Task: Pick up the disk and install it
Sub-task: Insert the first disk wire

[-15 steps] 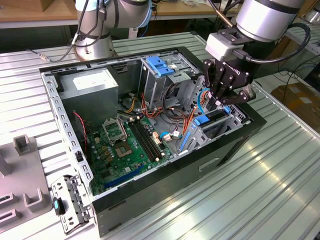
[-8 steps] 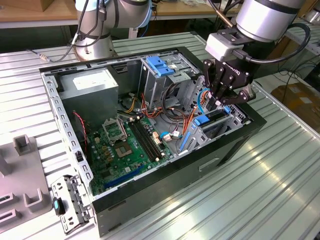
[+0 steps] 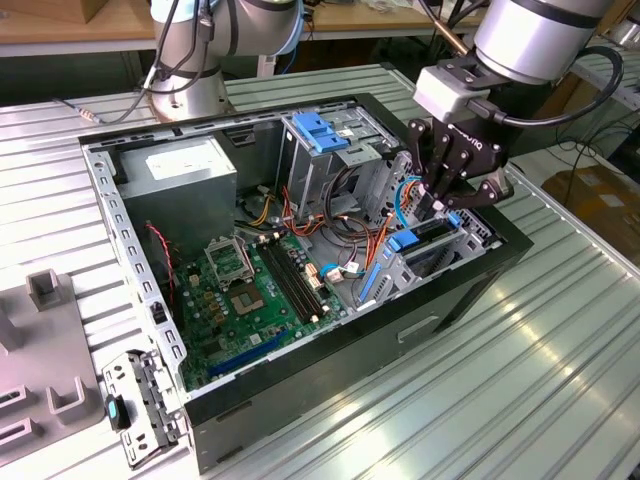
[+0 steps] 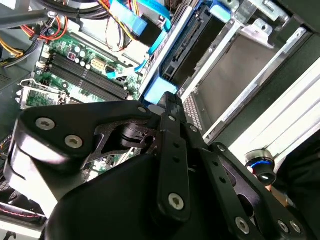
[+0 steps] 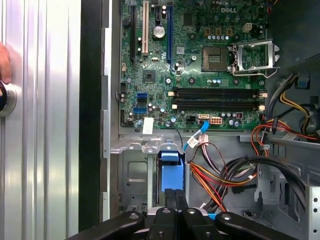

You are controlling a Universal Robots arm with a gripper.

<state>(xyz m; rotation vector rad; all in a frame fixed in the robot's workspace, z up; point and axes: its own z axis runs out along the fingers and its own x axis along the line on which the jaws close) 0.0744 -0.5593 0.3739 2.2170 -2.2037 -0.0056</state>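
The fingers (image 5: pixel 170 201) are clenched together with no gap showing between them in the first wrist view, and nothing is held; their tips sit right at the blue end of the disk (image 5: pixel 170 167); in the second wrist view one of the fingers (image 4: pixel 170 107) meets that same blue piece. The disk (image 3: pixel 431 234) stands on edge inside the lower drive bay (image 3: pixel 470 235), its dark body (image 4: pixel 192 42) between blue side rails, at the corner of the open computer case (image 3: pixel 330 385) on the exterior view's right. Just beside the bay runs a tangle of orange, red and black cables (image 5: pixel 225 175); beyond them lies the green motherboard (image 3: pixel 250 290); an upper drive cage with a blue latch (image 3: pixel 320 135) rises behind it; a grey power-supply box (image 3: pixel 185 170) fills the far corner. The case rests on a ribbed metal tabletop (image 3: pixel 530 380).
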